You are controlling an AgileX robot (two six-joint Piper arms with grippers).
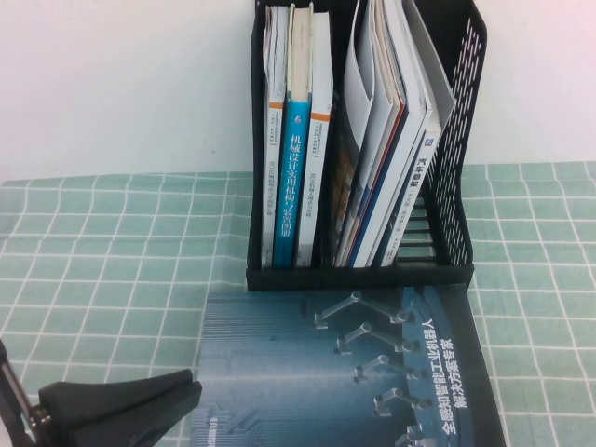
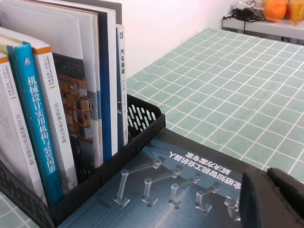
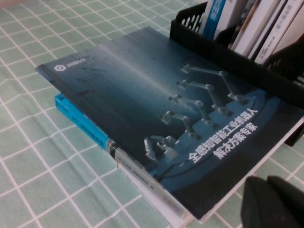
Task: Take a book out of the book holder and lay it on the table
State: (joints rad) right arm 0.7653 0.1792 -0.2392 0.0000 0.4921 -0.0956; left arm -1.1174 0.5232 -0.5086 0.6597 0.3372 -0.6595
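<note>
The book point(image 1: 354, 372) lies flat on the bench point(image 1: 102, 270), front cover up, directly in front of the book holder point(image 1: 456, 168). Its dark blue-teal cover shows rows of grey robot arms and a white Chinese title. The far edge of the book lies at the base of the holder's front wall. In the right wrist view, the book rests on top of at least two other volumes: a light-blue book point(image 3: 78, 118) and a white-edged book point(image 3: 142, 180), both partly exposed along one side.

The book holder stands upright at the rear of the bench, against a white wall. Its left compartment contains several upright books, including a narrow blue-spined book point(image 1: 300, 177) with white Chinese characters. Its right compartment holds a group of thin magazines point(image 1: 391, 149) that lean to the right.

The left pincer point(image 1: 121, 405) is at the near left corner of the high view, high over the bench, just beside the left edge of the book. Its black fingers appear together and hold nothing.

The right pincer point(image 3: 273, 202) is outside the high view. In its own wrist view, its black fingertips show near the book's corner, closed together and empty.
</note>
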